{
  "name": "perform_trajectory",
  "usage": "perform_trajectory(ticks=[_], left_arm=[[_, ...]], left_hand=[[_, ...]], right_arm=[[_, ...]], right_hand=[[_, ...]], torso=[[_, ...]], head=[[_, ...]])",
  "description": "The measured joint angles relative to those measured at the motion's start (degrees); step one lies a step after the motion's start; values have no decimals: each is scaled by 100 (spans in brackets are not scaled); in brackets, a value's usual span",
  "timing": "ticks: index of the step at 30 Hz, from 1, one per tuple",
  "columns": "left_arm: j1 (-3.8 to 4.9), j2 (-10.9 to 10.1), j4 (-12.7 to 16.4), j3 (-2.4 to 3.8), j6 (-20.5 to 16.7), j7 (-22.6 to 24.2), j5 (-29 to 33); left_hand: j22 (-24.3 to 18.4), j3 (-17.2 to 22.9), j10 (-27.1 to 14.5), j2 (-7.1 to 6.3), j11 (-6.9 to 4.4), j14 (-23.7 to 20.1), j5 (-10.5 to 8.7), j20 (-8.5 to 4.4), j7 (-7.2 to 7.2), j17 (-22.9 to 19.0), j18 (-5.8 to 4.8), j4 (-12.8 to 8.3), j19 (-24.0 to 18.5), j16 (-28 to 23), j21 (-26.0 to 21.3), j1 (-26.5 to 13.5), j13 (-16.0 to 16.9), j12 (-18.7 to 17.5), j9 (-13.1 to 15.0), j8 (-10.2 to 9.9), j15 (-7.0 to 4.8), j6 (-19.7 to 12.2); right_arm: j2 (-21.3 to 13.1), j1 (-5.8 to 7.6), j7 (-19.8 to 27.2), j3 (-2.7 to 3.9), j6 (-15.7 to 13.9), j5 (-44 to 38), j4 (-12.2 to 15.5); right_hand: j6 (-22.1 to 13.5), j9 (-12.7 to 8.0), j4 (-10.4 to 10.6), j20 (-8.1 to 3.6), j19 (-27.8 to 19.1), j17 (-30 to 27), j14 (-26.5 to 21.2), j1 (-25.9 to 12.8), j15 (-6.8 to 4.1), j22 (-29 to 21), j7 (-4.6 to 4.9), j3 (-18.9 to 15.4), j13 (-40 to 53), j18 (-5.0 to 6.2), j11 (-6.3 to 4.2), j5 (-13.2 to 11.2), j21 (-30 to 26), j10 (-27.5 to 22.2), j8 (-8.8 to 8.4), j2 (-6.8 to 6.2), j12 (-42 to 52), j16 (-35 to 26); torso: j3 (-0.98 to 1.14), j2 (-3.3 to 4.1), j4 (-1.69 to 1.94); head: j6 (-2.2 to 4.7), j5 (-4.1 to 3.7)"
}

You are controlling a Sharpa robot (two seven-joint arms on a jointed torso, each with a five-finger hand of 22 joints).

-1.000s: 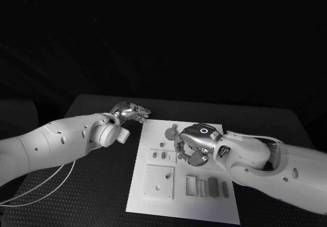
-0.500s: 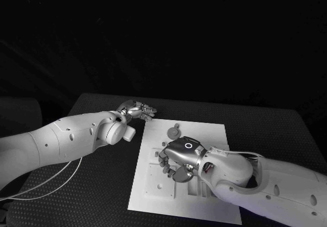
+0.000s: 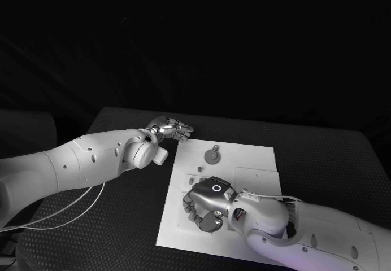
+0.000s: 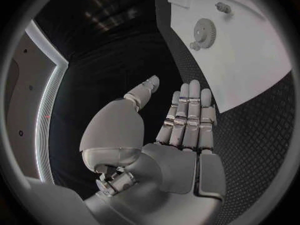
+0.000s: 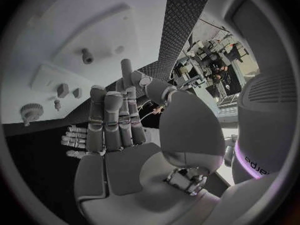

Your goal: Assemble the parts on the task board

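Nearest, silver right hand [image 3: 207, 204] hovering low over the white task board's [image 3: 252, 169] near half, fingers curled, side by side, holding nothing. Farther off, small round toothed grey gear [image 3: 212, 156] flat on the board; beyond the board's far left corner, left hand [image 3: 173, 130] empty, fingers extended together. Risk: knocking small grey parts [image 5: 62, 90] askew by descending while hiding them from overhead.

a black table with a fine diamond-textured rubbery surface [image 3: 326, 152] fills the lower part of the head view, its far edge and rounded corners standing against a dark, featureless background; the same dark textured table top shows in the left wrist view [image 4: 206, 85] and as a strip in the right wrist view [image 5: 178, 25]; thin white cables [image 3: 57, 217] loop over the table's near-left part
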Motion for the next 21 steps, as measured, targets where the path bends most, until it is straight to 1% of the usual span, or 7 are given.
perform_trajectory(ticks=[3,8,9,15,21], left_arm=[[0,-2,5,0,8,0,0],[0,-10,3,0,17,0,2],[0,-11,2,0,19,0,2],[0,-18,6,0,28,0,3],[0,-25,8,0,35,0,3]], left_hand=[[0,0,0,0,0,0,0,0,0,0,0,0,0,-22,0,0,0,0,0,0,0,0],[5,0,0,0,0,0,0,0,0,7,0,0,0,-22,0,0,0,0,0,0,0,0],[5,0,0,0,0,0,0,0,0,11,0,0,0,-22,0,0,0,0,0,0,0,0],[5,0,0,0,0,0,0,0,0,11,0,0,0,-22,0,0,0,0,0,0,0,0],[4,0,0,0,0,0,0,0,0,16,0,0,0,-22,0,0,-5,0,0,0,0,0]], right_arm=[[20,-43,0,-4,2,-36,-64],[76,-106,-1,-14,2,-109,-65],[80,-109,-1,-14,2,-118,-65],[77,-125,0,-29,10,-173,-98],[54,-128,-1,-30,19,-215,-119]], right_hand=[[0,0,0,0,0,0,1,0,-1,-1,0,0,0,0,-1,-4,13,1,0,0,0,10],[3,0,-7,1,0,0,3,1,-3,-2,-3,-7,0,0,-8,-5,13,8,0,0,0,10],[16,0,-7,1,0,0,3,1,-3,-2,-16,-7,0,0,-9,-5,13,8,0,0,0,10],[16,0,-8,1,0,0,7,1,-7,-3,-16,-8,0,0,-9,19,13,9,0,0,0,10],[16,-1,-25,-19,21,0,14,1,-14,-3,-16,6,0,-1,-9,20,13,9,0,0,0,10]], torso=[[0,0,1],[0,1,0],[0,2,0],[0,1,-4],[3,0,-8]], head=[[-18,21],[-41,47],[-43,49],[-48,58],[-50,65]])
